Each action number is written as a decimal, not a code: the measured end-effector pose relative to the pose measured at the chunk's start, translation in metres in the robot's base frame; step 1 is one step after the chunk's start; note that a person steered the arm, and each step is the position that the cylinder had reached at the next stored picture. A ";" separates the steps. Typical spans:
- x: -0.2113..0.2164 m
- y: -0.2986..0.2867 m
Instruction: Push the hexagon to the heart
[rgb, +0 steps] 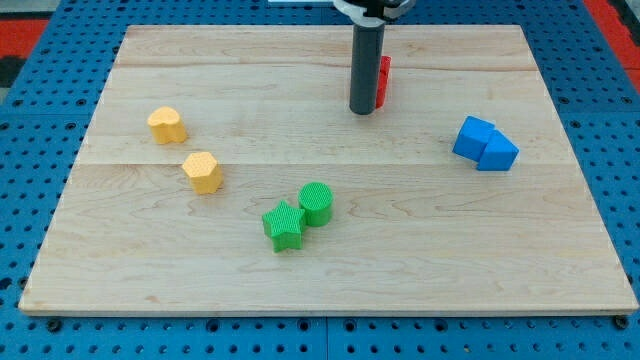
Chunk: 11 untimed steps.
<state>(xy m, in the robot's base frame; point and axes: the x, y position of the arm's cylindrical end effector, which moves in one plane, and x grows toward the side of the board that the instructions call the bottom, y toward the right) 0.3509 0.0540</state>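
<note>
A yellow hexagon block (203, 171) lies at the view's left on the wooden board (330, 270). A yellow heart block (167, 125) sits just up and to the left of it, a short gap apart. My tip (362, 110) rests on the board near the view's top centre, far to the right of both yellow blocks. A red block (383, 82) stands right behind my rod, mostly hidden by it; its shape cannot be made out.
A green star block (284, 226) and a green cylinder block (316, 204) touch each other at the lower centre. Two blue blocks (485, 144) sit together at the view's right. A blue pegboard (40, 120) surrounds the board.
</note>
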 end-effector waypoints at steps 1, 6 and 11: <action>-0.001 0.002; 0.127 -0.158; 0.131 -0.193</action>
